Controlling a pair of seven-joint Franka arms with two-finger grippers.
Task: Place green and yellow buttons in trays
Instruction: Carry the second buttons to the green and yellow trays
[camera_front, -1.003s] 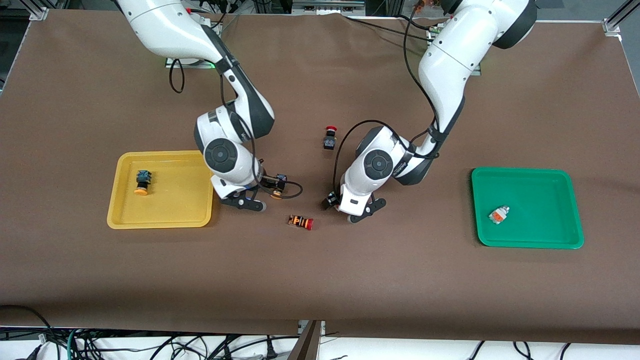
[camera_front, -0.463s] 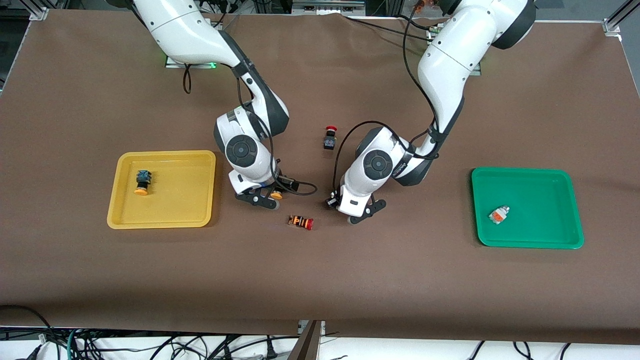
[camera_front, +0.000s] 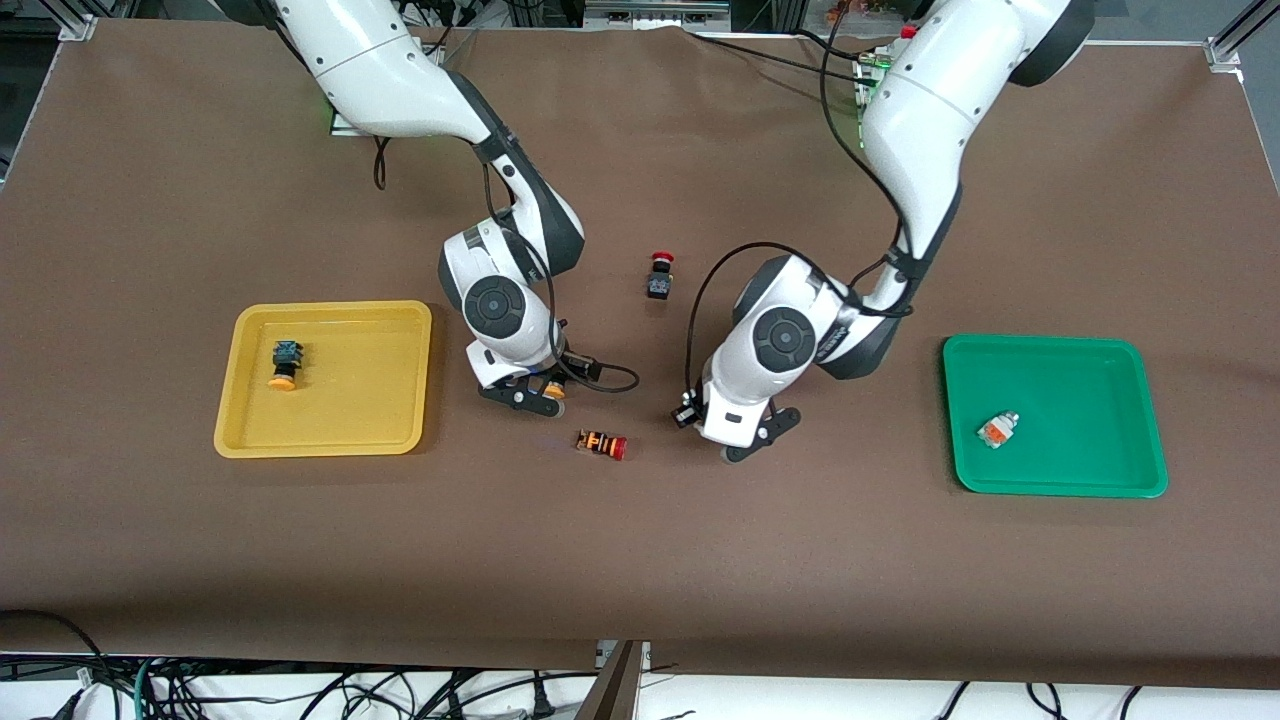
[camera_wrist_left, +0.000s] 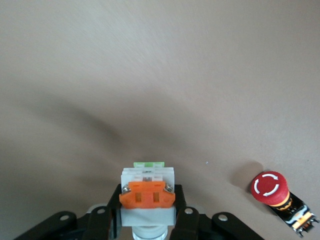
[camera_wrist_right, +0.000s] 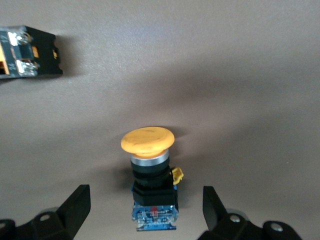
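We see the brown table (camera_front: 640, 560) carrying two trays. The yellow tray (camera_front: 400, 420) sits toward the right arm's end, and a black-bodied button with a yellow-orange cap (camera_front: 285, 364) lies on its side in it. The green tray (camera_front: 1100, 470) sits toward the left arm's end, and a silver-white button with an orange face (camera_front: 996, 430) lies in it.

Our right gripper (camera_front: 533, 396) hangs low over the table just beside the yellow tray, on the side toward the table's middle. In the right wrist view its fingers (camera_wrist_right: 75, 207) stand wide apart around a second yellow-capped button (camera_wrist_right: 148, 175) without touching it; that button lies on the table between them, its cap pointing away from the wrist.

Our left gripper (camera_front: 750, 438) is over bare table between the middle and the green tray. In the left wrist view its fingers (camera_wrist_left: 114, 210) are closed tight on a second silver-white button (camera_wrist_left: 147, 192), pressing both its sides, with the orange face toward the camera and a green edge at its tip.

The orange-striped button with a red cap (camera_front: 602, 444) lies on the table between the two grippers, nearer to the front camera. The black button with a red cap (camera_front: 660, 276) lies farther from it.
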